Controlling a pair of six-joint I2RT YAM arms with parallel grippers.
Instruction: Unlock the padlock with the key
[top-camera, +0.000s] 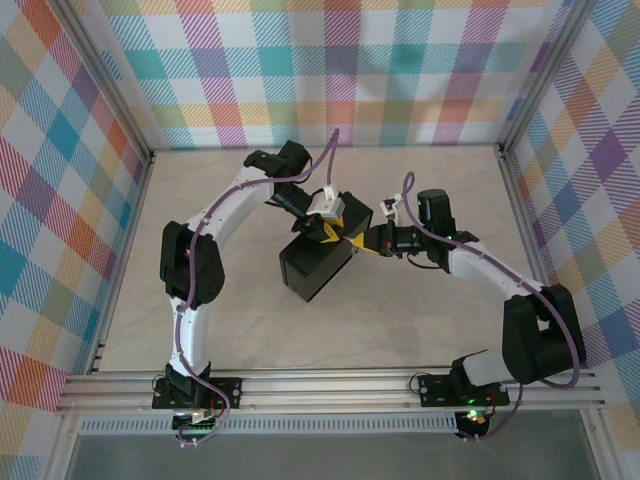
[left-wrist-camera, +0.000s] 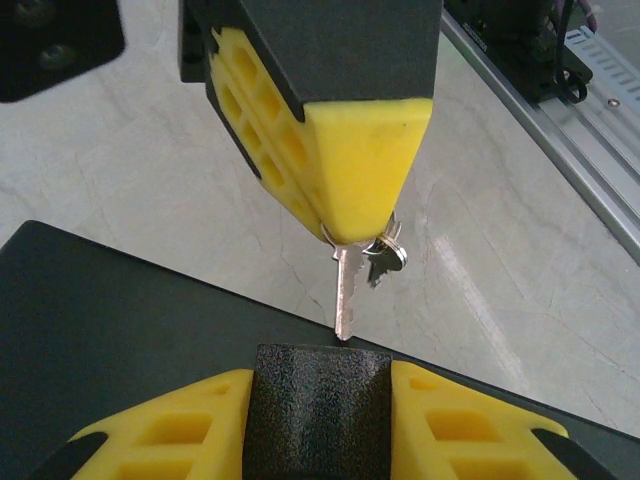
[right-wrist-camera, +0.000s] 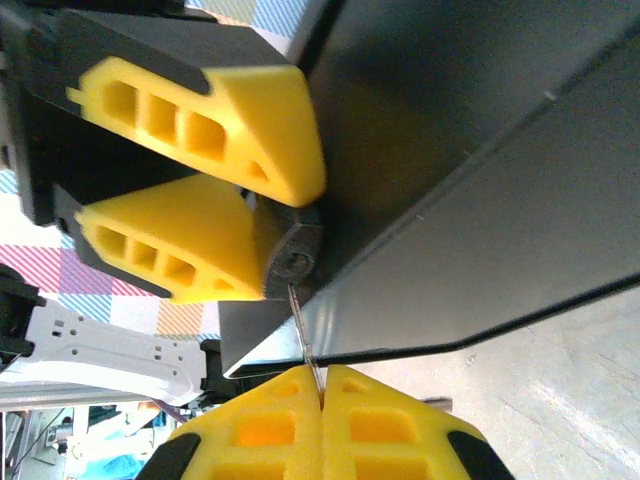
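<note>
My left gripper is shut on the padlock, a small dark textured block clamped between its yellow fingers. My right gripper comes in from the right, shut on the key. The thin pale blade points left and its tip touches the padlock's keyhole end. A second key hangs from the same ring. In the right wrist view my right gripper pinches the key, whose tip meets the keyhole end of the padlock held by the left gripper. From above, both grippers meet mid-table.
A black box lies just under and in front of the two grippers, its dark lid right behind the padlock. An aluminium rail runs along the table edge. Plaid walls enclose the pale tabletop.
</note>
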